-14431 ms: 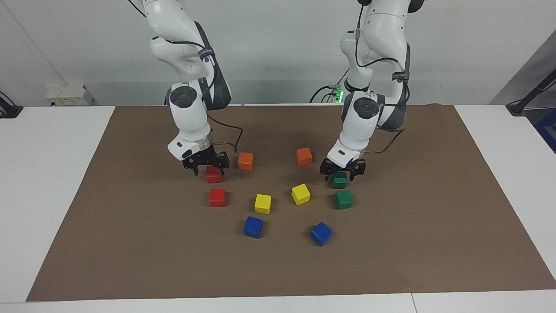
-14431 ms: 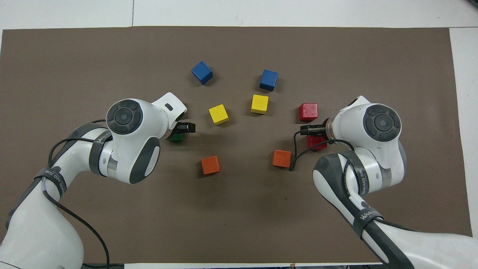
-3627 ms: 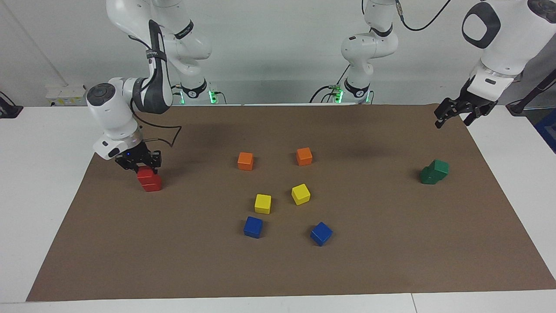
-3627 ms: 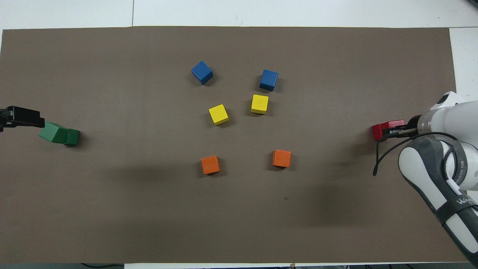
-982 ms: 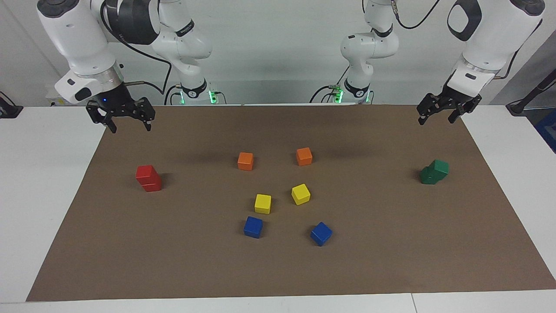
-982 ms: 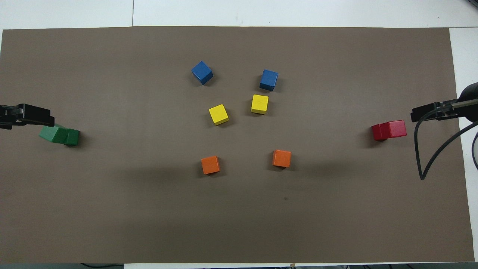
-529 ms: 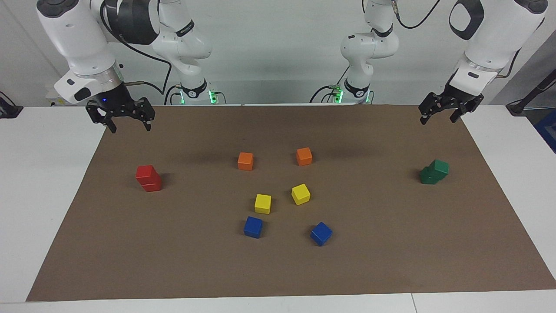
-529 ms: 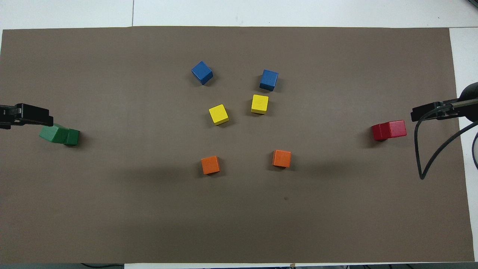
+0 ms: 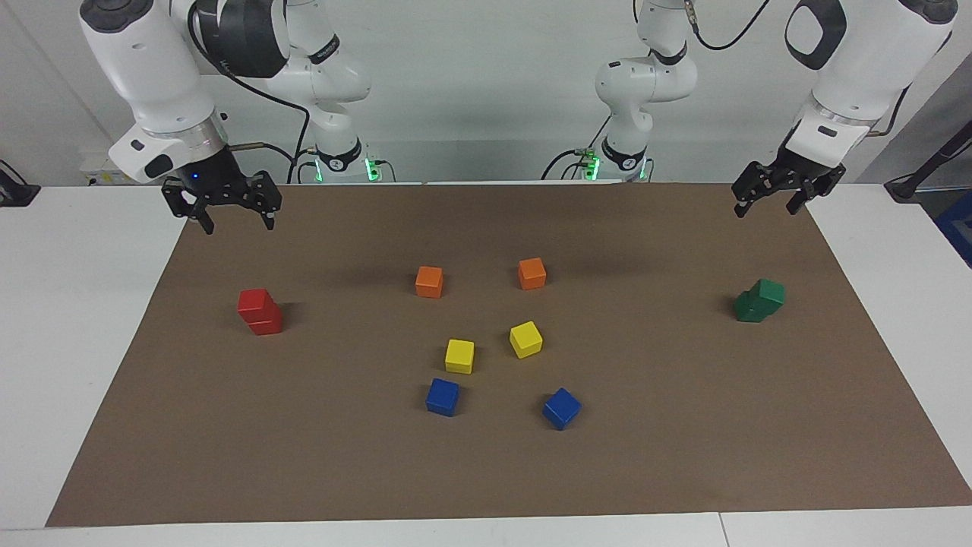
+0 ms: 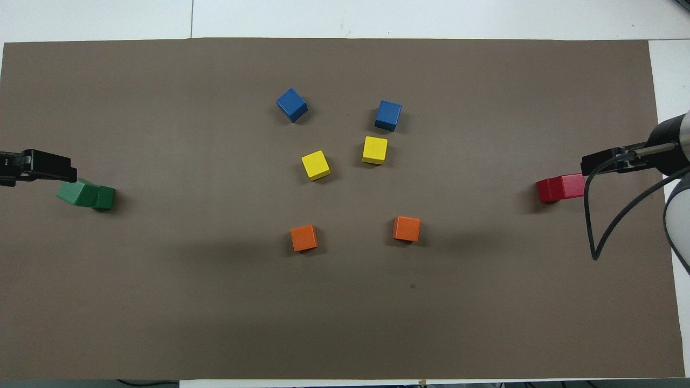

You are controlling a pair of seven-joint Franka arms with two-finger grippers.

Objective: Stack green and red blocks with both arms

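At the right arm's end of the mat, our right gripper has drifted inward, jaws wide and empty, above the red stack; left gripper (equally open, empty) hangs over the green stack. Both look finished.

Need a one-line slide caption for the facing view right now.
Red stack and green stack stand finished at the mat's ends; right gripper and left gripper hang open above.

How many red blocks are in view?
2: both sit as one stack, upper red block on lower red block, offset, toward the right arm's end of the table. None seems hidden.
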